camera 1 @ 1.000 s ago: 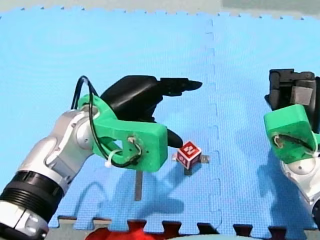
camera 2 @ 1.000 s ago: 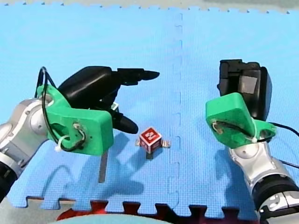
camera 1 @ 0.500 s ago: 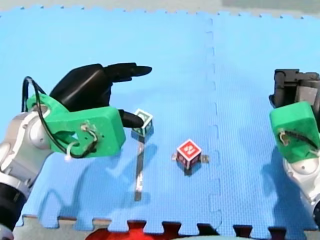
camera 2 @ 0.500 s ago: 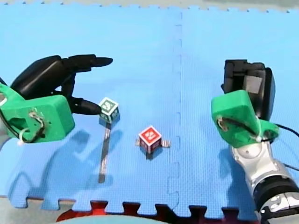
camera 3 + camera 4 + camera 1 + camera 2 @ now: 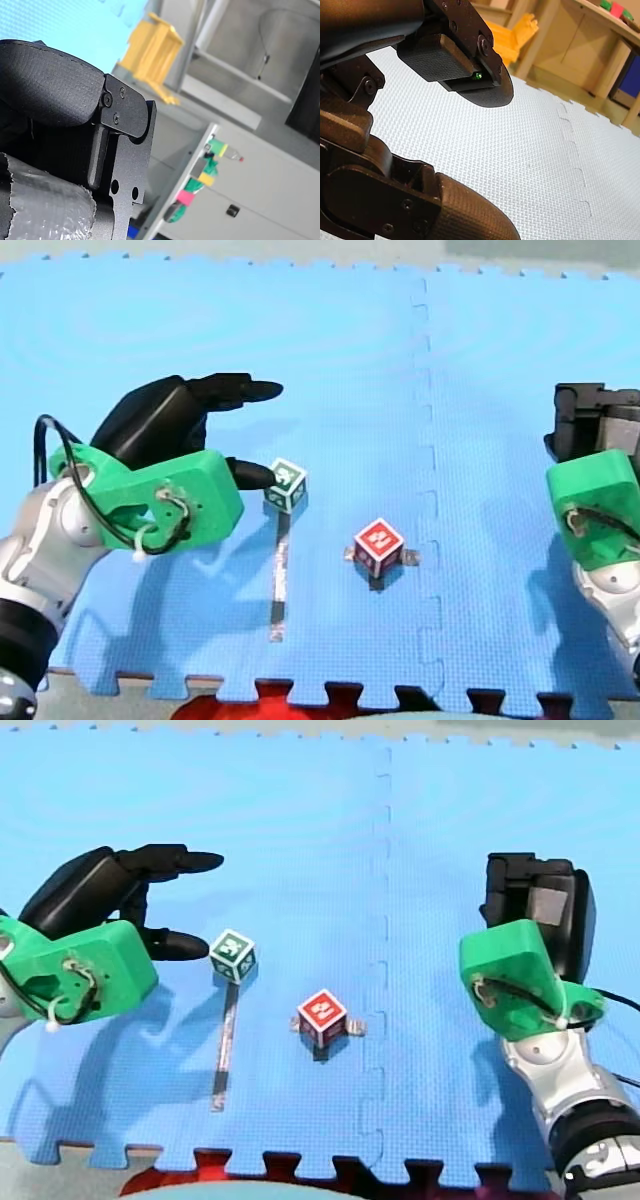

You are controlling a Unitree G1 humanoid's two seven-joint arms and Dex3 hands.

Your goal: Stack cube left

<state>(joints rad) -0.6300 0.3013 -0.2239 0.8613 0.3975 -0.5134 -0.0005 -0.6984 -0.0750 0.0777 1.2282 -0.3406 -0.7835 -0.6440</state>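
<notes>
The green cube (image 5: 286, 483) sits on the blue mat (image 5: 330, 360), just right of the left hand (image 5: 100, 895) (empty, fingers uncurled, lower fingertip just beside it). Of the 2 cubes, the red cube (image 5: 379, 545) lies nearer and further right. The right hand (image 5: 530, 910) is well apart, far right.

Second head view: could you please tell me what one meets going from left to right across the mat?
Left hand at the mat's left side → green cube → red cube → mat seam → right hand at the mat's right side.
</notes>
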